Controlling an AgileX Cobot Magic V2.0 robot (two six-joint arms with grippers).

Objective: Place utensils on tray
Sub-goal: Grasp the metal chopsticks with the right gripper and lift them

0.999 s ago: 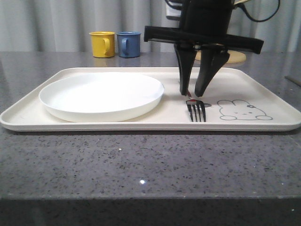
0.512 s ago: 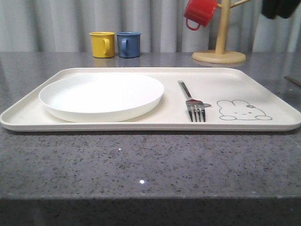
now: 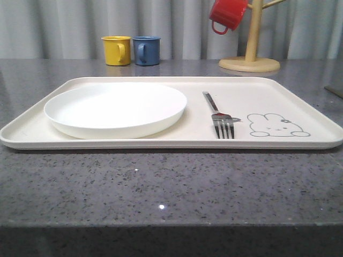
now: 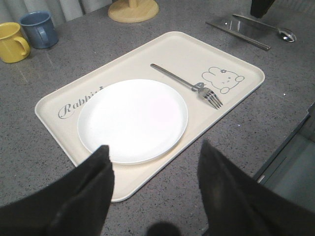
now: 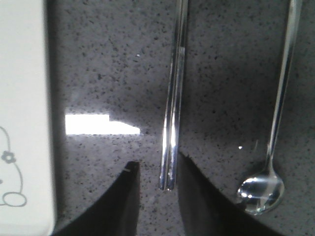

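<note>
The fork [image 3: 220, 116] was seen lying on the tray [image 3: 300, 96], beside the plate [image 3: 115, 108]. The right gripper [image 5: 155, 196] was spread narrowly around the stick-like piece [image 5: 173, 113] on the table, the spoon [image 5: 275, 128] nearby. The left gripper [image 4: 155, 162] was held wide open, empty.

You had the tray [image 3: 48, 126] lying across the table [image 3: 161, 187] with the plate [image 3: 115, 108] on its left half, the fork [image 3: 219, 116] just right of the plate with tines toward the front, and the rabbit drawing [image 3: 277, 126] right of the fork. Behind the tray stood two mugs [image 3: 131, 50] side by side at the left and a mug tree [image 3: 250, 53] at the right. Off the tray's right edge, on the table, lay the flat stick-like piece [image 5: 173, 98], and beyond it the spoon [image 5: 275, 128], both running along that edge.
</note>
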